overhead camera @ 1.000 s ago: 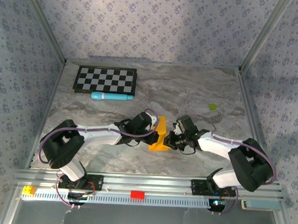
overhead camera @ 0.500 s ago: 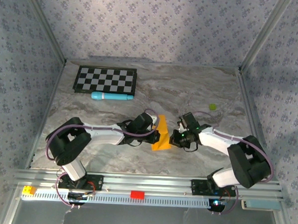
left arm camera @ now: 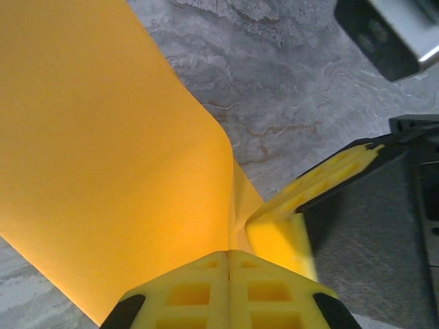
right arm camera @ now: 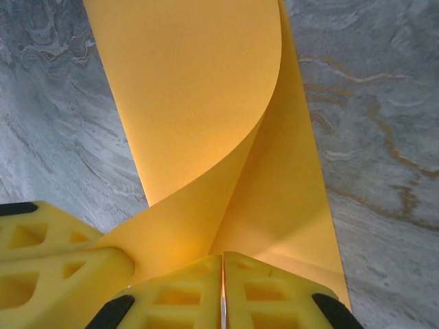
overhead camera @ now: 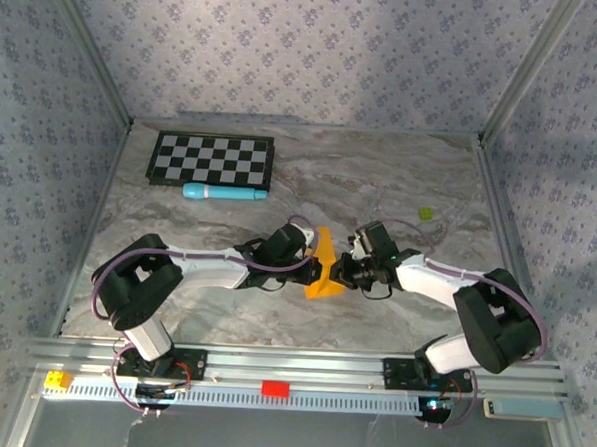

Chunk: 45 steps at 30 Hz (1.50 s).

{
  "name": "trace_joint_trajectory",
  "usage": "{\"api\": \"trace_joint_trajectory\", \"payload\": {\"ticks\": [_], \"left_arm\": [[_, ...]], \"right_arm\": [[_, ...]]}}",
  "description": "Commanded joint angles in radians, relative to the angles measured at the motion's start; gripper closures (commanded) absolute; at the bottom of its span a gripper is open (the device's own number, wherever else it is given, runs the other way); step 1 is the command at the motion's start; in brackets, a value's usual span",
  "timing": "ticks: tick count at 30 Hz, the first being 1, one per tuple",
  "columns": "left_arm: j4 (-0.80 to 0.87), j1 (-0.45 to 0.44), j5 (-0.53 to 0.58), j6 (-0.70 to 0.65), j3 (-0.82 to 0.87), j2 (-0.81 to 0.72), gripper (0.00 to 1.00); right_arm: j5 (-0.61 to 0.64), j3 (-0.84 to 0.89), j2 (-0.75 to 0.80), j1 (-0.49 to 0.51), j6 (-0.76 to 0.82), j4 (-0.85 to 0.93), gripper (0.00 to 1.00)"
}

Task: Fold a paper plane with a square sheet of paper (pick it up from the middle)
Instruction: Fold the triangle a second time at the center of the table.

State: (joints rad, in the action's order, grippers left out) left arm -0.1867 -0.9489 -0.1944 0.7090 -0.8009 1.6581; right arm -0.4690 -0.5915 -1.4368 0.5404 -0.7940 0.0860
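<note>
**Orange sheet pinched between both hands at mid-tabletop**

Orange and curled, the square sheet of paper (overhead camera: 322,266) stands partly lifted off the marble-patterned tabletop (overhead camera: 401,179), a little nearer the arm bases than the middle. Its lower edge appears to reach the surface. The two arms meet at it from either side.

The left hand (overhead camera: 310,261) comes in from the left. In its wrist view the yellow pads (left arm camera: 185,295) are pressed together, with the sheet (left arm camera: 103,157) running into the seam between them and bowing upward in a smooth curve. The right hand's yellow finger (left arm camera: 322,179) lies against the paper just beside that seam.

The right hand (overhead camera: 344,269) comes in from the right. Its wrist view also shows the pads (right arm camera: 274,295) pressed together on the sheet (right arm camera: 192,89), which rolls over itself into a soft loop above them. The left hand's fingers (right arm camera: 55,271) sit at the lower left, touching the same paper.

Well apart, toward the far left, a black-and-white checkerboard (overhead camera: 212,160) lies flat with a light-blue cylinder (overhead camera: 224,193) just beside its near edge. A tiny yellow-green bit (overhead camera: 426,214) lies off to the right.
</note>
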Motion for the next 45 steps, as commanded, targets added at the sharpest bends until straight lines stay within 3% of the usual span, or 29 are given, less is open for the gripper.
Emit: {"api": "trace_joint_trajectory", "payload": {"ticks": [1,12,45], "left_arm": [[-0.008,0.004,0.002,0.001,0.0,0.009,1.0],[0.076,0.009,0.044,-0.045,-0.035,0.013,1.0],[0.198,0.016,0.203,-0.134,-0.107,0.078,1.0]], "right_arm": [[-0.015,0.01,-0.022,0.004,-0.024,-0.043,0.9],[0.049,0.023,-0.109,-0.013,0.0,0.045,0.95],[0.069,0.003,-0.11,0.001,0.022,0.081,0.96]]}}
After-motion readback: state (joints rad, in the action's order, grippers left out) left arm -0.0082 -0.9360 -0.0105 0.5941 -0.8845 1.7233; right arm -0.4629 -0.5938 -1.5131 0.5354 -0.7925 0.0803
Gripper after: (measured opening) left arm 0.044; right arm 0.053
